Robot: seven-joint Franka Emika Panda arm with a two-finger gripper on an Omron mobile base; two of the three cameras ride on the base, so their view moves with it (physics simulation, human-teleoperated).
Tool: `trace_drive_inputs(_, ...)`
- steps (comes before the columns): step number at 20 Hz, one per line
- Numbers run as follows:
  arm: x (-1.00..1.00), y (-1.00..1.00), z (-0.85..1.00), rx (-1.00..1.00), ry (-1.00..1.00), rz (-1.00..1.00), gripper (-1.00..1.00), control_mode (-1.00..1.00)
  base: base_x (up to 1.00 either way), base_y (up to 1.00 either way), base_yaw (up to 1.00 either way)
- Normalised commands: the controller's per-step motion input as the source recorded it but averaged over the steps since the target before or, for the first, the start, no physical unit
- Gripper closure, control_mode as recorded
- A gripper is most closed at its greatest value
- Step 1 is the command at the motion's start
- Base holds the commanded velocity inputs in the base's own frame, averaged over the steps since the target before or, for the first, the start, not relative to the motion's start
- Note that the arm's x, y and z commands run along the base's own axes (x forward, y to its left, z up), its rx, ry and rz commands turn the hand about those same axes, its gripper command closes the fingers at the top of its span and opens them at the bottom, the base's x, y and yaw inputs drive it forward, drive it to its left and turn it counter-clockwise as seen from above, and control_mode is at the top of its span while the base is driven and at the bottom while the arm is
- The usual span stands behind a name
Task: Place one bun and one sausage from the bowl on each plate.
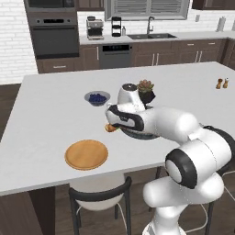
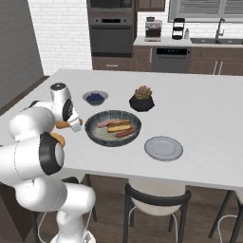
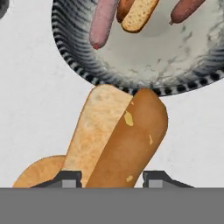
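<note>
bowl [image 2: 96, 137]: dark grey, pale speckled inside | plates: orange-tan [image 1: 86, 154], pale grey [image 2: 163, 148] | bun [image 3: 118, 140]: golden-brown | counter [image 2: 199, 109]: white

My white counter [image 2: 199, 99] spans the middle of both base views. On it, in the right base view, the wide bowl [image 2: 113, 128] sits at centre, the grey plate [image 2: 163, 148] lower right of it, the plant pot [image 2: 142, 100] above, the blueberry bowl [image 2: 95, 98] upper left. The orange plate [image 1: 86, 154] lies lower left in the left base view, two small shakers [image 1: 222, 83] at far right.
</note>
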Motion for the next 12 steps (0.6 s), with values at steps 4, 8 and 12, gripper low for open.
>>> trace_drive_inputs(4,-0.28,1.0,0.02,0.05,0.14,0.24,1.0,-1.0,0.0,0.0,0.0)
trace_drive_inputs(8,-0.04,0.99,-0.33,0.08,0.13,0.14,1.0,-1.0,0.0,0.0,0.0)
trace_drive_inputs(12,0.03,0.89,-0.57,0.05,0.2,0.08,1.0,-1.0,0.0,0.0,0.0)
